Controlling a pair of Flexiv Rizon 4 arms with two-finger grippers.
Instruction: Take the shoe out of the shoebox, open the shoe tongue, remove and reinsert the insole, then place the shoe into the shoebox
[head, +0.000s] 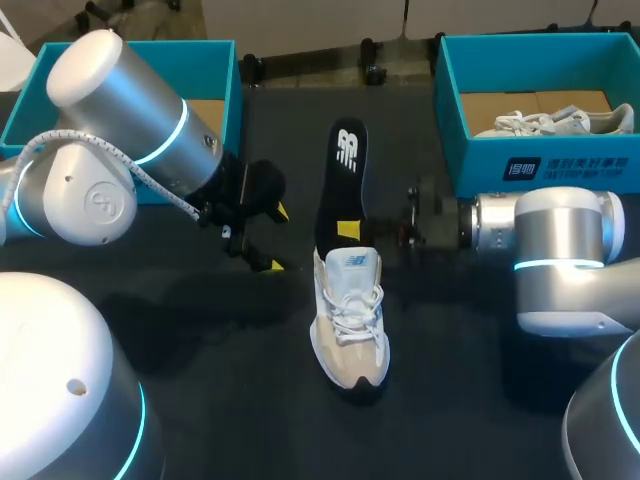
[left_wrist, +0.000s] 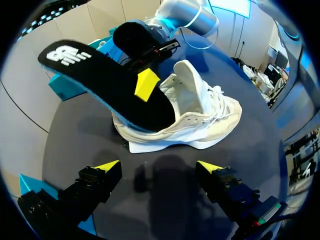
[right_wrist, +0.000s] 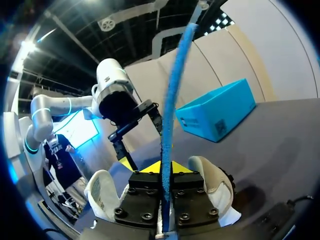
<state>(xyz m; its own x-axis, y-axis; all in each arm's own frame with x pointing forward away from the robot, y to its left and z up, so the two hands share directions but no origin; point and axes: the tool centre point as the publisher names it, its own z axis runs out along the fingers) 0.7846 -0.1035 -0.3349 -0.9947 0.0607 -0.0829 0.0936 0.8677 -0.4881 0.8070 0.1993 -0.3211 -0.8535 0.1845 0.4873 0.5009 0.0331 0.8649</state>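
Centre of table (head: 200, 330): shoe (head: 348, 320) lies toe toward robot. Right gripper (head: 350, 232) is clamped on insole (head: 345, 180), which runs in line with shoe, near end at shoe's opening, rest pointing away. Left gripper (head: 277, 240) sits beside shoe, fingers apart, empty.

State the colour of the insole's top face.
The insole is black on top with a white logo; left wrist view shows it best.

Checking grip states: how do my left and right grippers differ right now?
The left gripper is open and empty; the right gripper is shut on the insole. The left gripper stands apart beside the shoe; the right gripper is close by its opening. Both have yellow tips.
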